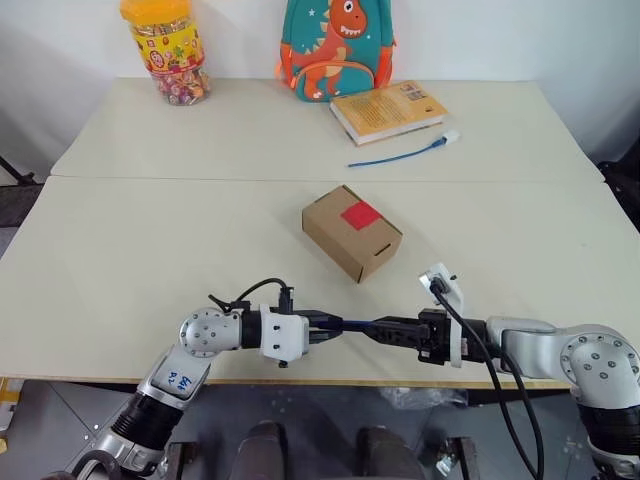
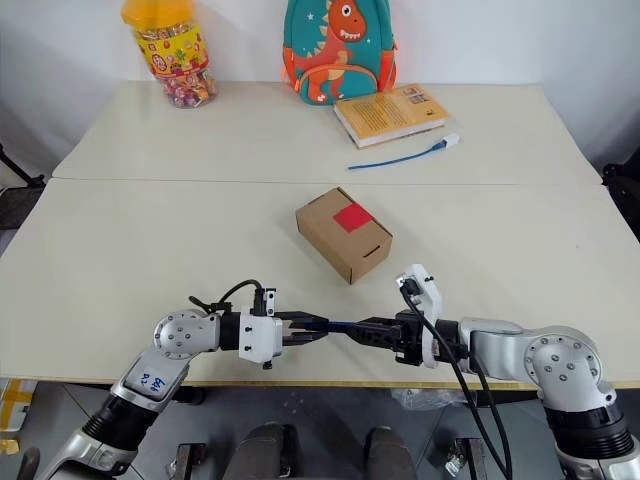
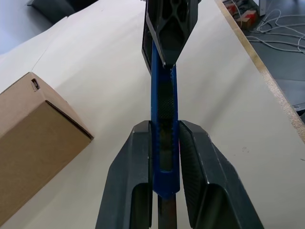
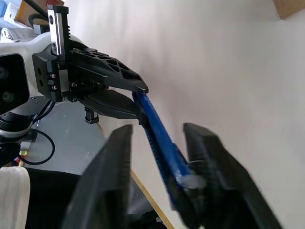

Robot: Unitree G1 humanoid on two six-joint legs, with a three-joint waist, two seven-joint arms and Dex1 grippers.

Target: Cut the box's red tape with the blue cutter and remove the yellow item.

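1. Far left at the back of the table (image 1: 150, 250): candy jar (image 1: 168, 50) with a yellow lid, standing upright.
2. Near the front edge, left of centre: left gripper (image 1: 325, 326), pointing toward the right, fingers (image 3: 136, 181) clamped on one end of the blue cutter (image 1: 357, 324).
3. Blue cutter held level above the tabletop, spanning the gap between the two grippers, near the front edge.
4. Centre of the table, behind the cutter and well apart from it: the box (image 1: 351, 232), flaps down, sitting at an angle to the table edge, one slotted end facing the front.
5. On top of the box: the red tape (image 1: 360, 215), a square patch over the seam, uncut.
6. At the back, centre: dinosaur backpack (image 1: 335, 45) upright against the wall.
7. Right of the backpack: yellow-orange book (image 1: 388, 110) lying flat, with a thin blue cable (image 1: 400, 153) in front of it ending in a white plug.
8. Front right: right gripper (image 1: 385, 328), pointing toward the left, fingers (image 4: 109, 181) set on either side of the cutter's other end with a gap visible; cannot tell if closed on it.
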